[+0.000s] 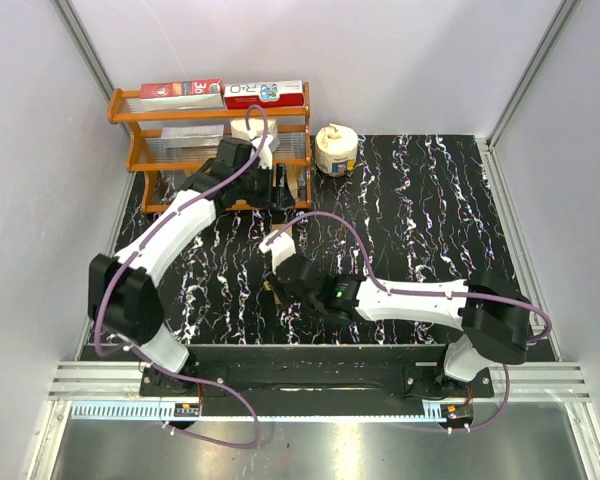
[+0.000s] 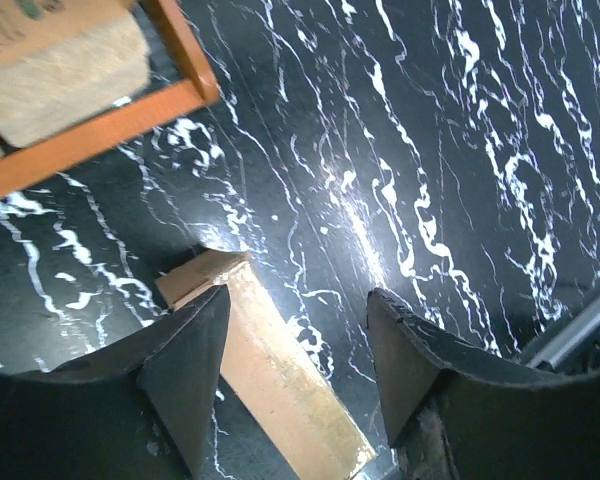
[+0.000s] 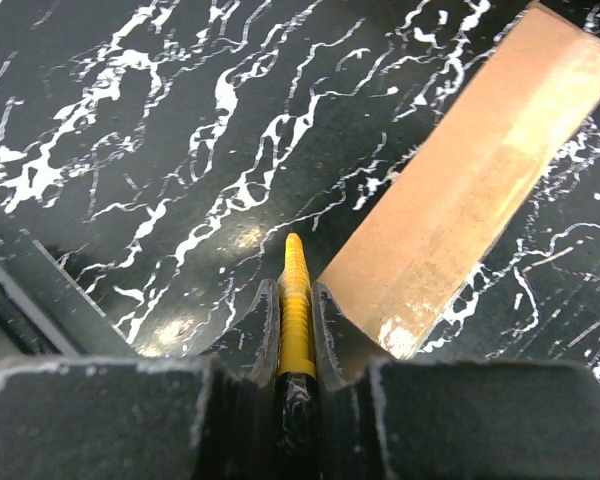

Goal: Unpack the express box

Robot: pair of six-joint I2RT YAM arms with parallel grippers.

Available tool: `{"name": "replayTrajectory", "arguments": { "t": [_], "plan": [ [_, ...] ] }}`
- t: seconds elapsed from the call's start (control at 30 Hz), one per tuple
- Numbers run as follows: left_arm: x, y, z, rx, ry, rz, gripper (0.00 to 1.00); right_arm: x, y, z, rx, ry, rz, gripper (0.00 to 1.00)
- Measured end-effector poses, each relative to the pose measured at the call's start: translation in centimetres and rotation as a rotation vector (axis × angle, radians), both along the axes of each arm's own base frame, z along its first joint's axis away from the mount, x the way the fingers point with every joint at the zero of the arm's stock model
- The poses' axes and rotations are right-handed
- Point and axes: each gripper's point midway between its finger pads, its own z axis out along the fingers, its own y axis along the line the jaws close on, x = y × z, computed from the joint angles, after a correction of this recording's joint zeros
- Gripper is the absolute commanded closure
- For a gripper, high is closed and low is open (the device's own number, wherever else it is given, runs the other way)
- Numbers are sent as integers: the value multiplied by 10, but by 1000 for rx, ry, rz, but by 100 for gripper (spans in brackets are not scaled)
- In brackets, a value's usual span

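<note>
The express box [image 2: 280, 370] is a plain brown oblong carton lying flat on the black marbled table [image 1: 420, 210]. My left gripper [image 2: 298, 295] hovers over it, open. The carton runs under the left finger [image 2: 185, 370] and comes almost up to the right one at its near end. In the right wrist view the express box [image 3: 470, 190] lies just right of my right gripper [image 3: 295, 288], which is shut on a yellow ribbed tool [image 3: 295, 300] that sticks out past the fingertips. From above, the left gripper [image 1: 280, 188] is by the rack and the right gripper [image 1: 273, 287] is near the table's middle left. The arms hide most of the carton there.
An orange wooden rack [image 1: 220, 120] stands at the back left with red-and-white cartons [image 1: 180, 90] on top; its corner [image 2: 100, 120] is close to my left gripper. A white tub [image 1: 336, 150] sits beside the rack. White walls with metal posts enclose the table.
</note>
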Motion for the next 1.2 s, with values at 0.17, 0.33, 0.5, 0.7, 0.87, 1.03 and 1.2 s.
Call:
{"name": "replayTrajectory", "arguments": {
  "t": [0.17,0.33,0.5,0.7,0.87,1.03,1.2],
  "plan": [
    [-6,-26,-30,-19,99,-92,41,8,-8,-7,-17,-38,-72,100],
    [-16,-45,-59,-6,176,-153,44,4,-20,-20,-49,-31,-121,100],
    [-22,-49,-82,23,240,-166,46,0,-41,-24,-70,-8,-183,100],
    [-27,-45,-91,39,254,-171,46,-2,-81,-19,-66,9,-311,100],
    [-31,-43,-92,44,241,-187,48,-1,-107,-27,-77,24,-432,100],
    [-37,-39,-93,55,228,-208,48,1,-127,-39,-66,69,-543,100],
    [-50,-33,-93,57,221,-230,48,13,-151,-38,-13,107,-646,100]
  ]
}}
